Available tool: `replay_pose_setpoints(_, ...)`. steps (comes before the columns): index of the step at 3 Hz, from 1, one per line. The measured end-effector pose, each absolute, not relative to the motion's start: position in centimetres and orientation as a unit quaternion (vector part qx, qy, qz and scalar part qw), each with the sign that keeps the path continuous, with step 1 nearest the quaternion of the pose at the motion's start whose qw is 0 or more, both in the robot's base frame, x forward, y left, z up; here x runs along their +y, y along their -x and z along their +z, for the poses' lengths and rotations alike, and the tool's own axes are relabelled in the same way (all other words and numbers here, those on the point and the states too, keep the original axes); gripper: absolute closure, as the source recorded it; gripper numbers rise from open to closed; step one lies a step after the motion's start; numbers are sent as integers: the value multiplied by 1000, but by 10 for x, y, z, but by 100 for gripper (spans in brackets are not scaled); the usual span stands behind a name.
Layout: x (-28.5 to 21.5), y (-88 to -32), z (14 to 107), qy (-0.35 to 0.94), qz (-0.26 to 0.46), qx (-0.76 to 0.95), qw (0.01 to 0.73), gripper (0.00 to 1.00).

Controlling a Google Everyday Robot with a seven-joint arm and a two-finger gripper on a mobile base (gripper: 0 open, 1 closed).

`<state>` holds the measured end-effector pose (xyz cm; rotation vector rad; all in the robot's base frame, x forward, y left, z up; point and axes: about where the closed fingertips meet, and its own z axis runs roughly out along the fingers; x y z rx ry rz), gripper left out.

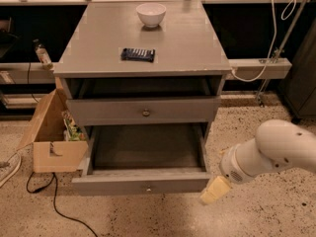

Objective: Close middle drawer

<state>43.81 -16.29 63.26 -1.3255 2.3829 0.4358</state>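
Note:
The middle drawer (143, 181) is grey, with a low flat front and a small brass knob (148, 187). It is pulled far out of the cabinet (148, 43), and its long tray is empty. The top drawer (143, 110), with a taller front, stands slightly open above it. The lowest drawer is hidden under the middle one. My gripper (213, 190), cream-coloured on a white arm (271, 152), hangs low just to the right of the middle drawer's front right corner, close to it and holding nothing.
A white bowl (151, 13) and a dark flat packet (138, 54) lie on the cabinet top. An open cardboard box (52, 137) stands on the floor to the left, with a black cable (54, 201) beside it. A rail with white cable (256, 68) runs behind on the right.

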Motion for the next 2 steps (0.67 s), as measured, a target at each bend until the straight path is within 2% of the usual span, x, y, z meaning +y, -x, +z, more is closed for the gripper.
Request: replay_pose_setpoints(2, -149, -437, 504, 462, 190, 856, 132, 0)
